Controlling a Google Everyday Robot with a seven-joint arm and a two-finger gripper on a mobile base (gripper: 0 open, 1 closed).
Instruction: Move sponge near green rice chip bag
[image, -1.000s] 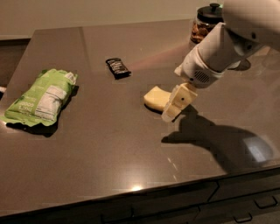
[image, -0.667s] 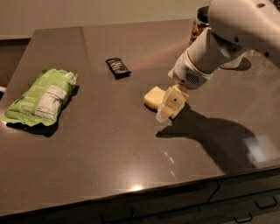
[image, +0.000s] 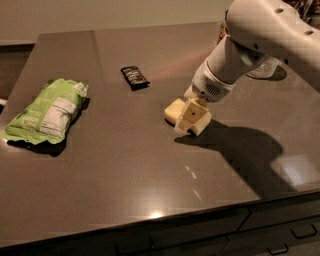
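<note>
The pale yellow sponge (image: 174, 108) lies on the dark countertop, right of centre. My gripper (image: 193, 120) is low over the sponge's middle and covers part of it, with the white arm reaching in from the upper right. The green rice chip bag (image: 47, 111) lies flat near the left edge of the counter, its white label panel facing up, far to the left of the sponge.
A small black wrapped bar (image: 134, 76) lies behind and left of the sponge. A glass jar (image: 265, 67) stands at the back right behind the arm. The counter's front edge (image: 165, 216) runs above drawers.
My gripper has moved left and down onto the middle of the sponge. The sponge, the bag and the black bar have not moved.
</note>
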